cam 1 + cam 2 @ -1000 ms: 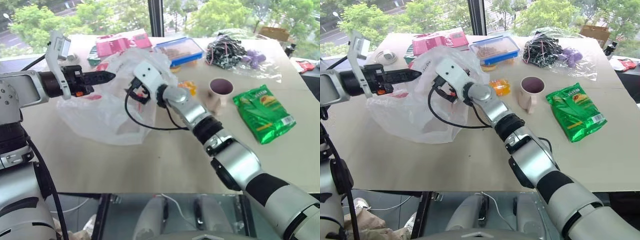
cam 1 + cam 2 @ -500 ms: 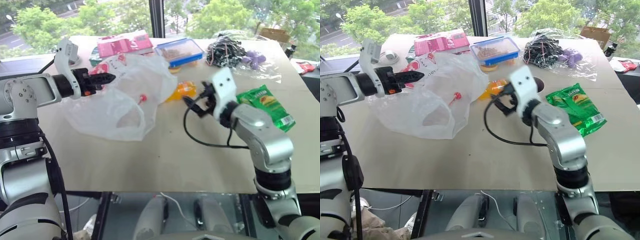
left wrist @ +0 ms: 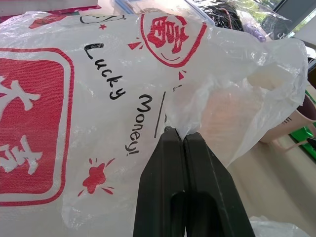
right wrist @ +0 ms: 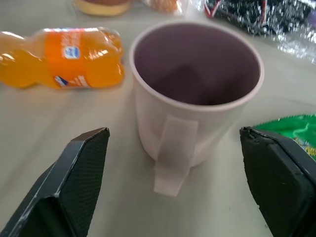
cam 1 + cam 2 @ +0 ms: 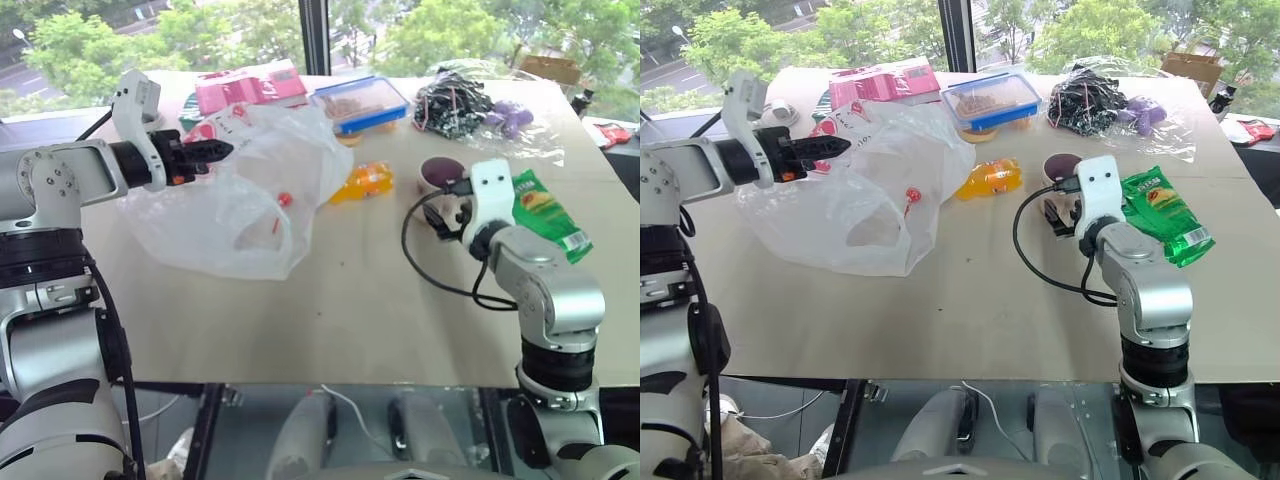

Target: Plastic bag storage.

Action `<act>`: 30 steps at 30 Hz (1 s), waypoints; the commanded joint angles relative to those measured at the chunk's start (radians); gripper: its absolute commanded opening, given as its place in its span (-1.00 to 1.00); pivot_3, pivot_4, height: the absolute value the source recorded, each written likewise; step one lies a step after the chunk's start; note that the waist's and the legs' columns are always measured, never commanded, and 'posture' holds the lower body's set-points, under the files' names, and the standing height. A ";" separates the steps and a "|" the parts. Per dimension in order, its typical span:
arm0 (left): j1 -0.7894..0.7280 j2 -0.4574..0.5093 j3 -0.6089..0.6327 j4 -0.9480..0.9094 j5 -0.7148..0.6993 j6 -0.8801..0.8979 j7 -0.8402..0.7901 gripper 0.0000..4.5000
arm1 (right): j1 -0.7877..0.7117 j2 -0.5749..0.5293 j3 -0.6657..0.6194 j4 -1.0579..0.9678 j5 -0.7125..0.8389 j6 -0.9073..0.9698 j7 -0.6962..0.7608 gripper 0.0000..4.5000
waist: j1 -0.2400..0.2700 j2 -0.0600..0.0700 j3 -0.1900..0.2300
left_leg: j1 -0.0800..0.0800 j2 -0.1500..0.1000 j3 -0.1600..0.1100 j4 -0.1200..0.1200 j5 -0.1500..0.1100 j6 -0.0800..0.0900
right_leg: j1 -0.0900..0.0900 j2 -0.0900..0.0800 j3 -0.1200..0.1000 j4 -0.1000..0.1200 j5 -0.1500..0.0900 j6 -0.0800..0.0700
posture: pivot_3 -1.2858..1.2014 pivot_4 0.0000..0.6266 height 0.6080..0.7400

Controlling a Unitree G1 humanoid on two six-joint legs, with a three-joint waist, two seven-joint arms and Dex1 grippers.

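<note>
The left gripper (image 3: 183, 139) was pressed together on a fold of the plastic bag (image 5: 235, 195) — translucent white, red-printed, slumped on the table (image 5: 330, 300). The right gripper (image 4: 180, 163) stood spread wide, empty, facing the mug (image 4: 195, 94).

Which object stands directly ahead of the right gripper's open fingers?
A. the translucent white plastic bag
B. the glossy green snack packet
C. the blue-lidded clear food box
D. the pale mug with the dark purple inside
D: the right gripper has its fingers spread either side of the pale mug.
</note>
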 commanded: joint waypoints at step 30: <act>0.045 0.062 0.040 -0.188 -0.097 0.045 -0.116 -1.00 | -0.316 0.124 0.385 0.405 0.174 -0.436 0.349 -0.83 | 0.000 0.000 0.000 | 0.000 0.002 -0.001 0.000 0.002 -0.004 | 0.001 0.003 -0.001 -0.002 0.000 -0.001 | 0.03 -0.52 0.88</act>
